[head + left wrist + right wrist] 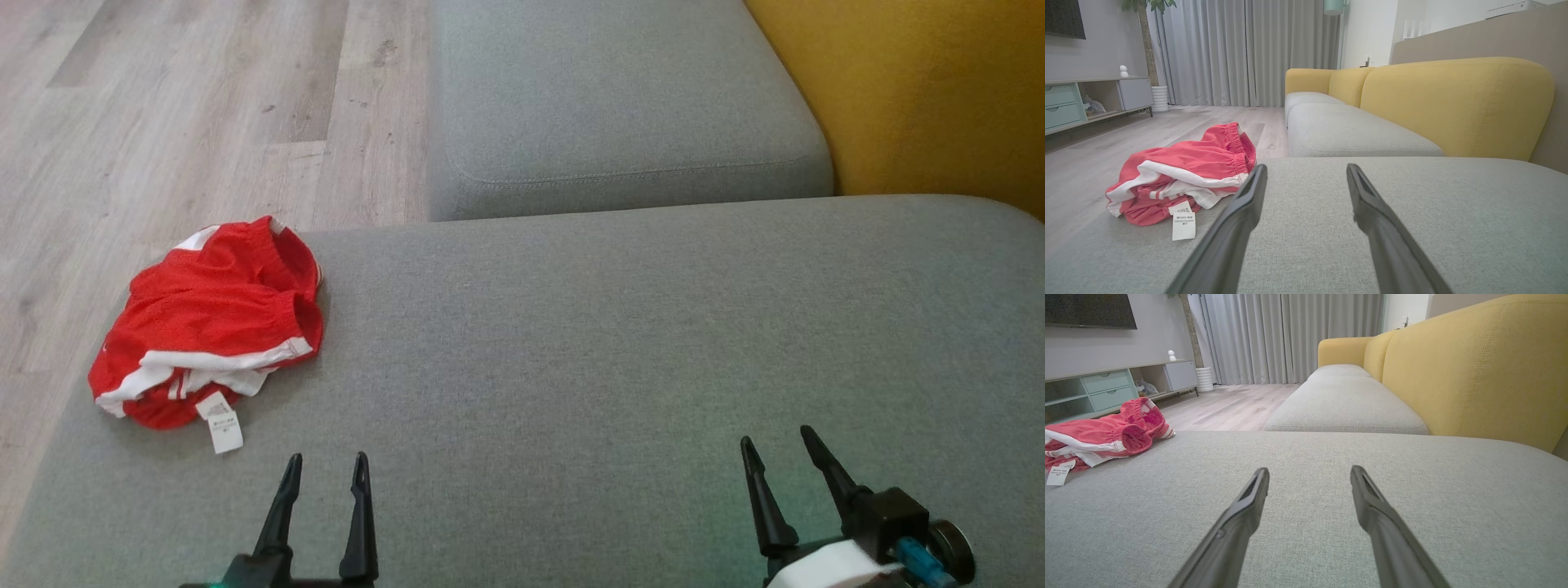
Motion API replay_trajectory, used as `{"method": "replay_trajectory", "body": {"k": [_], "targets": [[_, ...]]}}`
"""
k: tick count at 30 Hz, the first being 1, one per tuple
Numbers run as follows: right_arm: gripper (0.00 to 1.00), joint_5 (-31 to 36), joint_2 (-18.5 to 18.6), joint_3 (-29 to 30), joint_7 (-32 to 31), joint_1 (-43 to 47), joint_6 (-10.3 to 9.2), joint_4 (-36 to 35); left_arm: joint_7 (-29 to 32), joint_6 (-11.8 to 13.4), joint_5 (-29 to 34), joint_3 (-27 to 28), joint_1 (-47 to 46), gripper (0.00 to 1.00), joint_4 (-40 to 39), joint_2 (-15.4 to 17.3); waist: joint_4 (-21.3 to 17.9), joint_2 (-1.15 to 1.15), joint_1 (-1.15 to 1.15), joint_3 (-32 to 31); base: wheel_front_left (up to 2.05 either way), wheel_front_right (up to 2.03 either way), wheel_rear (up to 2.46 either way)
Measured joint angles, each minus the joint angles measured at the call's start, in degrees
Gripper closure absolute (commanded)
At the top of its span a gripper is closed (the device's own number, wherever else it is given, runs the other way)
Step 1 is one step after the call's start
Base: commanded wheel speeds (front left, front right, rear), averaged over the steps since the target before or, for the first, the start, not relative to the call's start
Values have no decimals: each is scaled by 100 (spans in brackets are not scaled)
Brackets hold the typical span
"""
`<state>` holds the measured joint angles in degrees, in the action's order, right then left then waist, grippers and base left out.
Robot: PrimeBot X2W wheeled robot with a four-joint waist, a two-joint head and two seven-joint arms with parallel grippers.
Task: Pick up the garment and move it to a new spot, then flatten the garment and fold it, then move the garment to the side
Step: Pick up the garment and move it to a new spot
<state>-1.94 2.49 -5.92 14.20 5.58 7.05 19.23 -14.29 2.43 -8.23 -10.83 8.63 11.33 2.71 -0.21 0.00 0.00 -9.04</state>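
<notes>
Grey woven sofa cushion (571, 367) spreads beneath the left claw (327, 457) and right claw (775, 435), both released, jaws wide, holding nothing. Farther off, near the cushion's left edge, lies the crumpled red-and-white fabric garment (212, 322). Pale wood floor (163, 122) lies beyond.

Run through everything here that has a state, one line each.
Red garment: crumpled in a heap at the left edge of the cushion, not held.
Care label: sticking out, flat on the cushion.
Left claw: open, empty.
Right claw: open, empty.
Curtains: drawn shut.
Drawers: shut.
</notes>
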Motion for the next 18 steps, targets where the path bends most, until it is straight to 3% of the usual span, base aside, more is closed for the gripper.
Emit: {"method": "replay_trajectory", "body": {"k": [8, 18], "targets": [[0, -1, 0, 48, 0, 3, 0, -4, 0, 10, -35, 19, -1, 0, 75, 0, 109, 0, 1, -15, 0, 0, 0], [0, -118, 0, -92, 0, 157, 0, -119, 0, 10, -26, 205, -1, 0, 75, 7, 644, 0, 1, -3, 0, 0, 0]]}}
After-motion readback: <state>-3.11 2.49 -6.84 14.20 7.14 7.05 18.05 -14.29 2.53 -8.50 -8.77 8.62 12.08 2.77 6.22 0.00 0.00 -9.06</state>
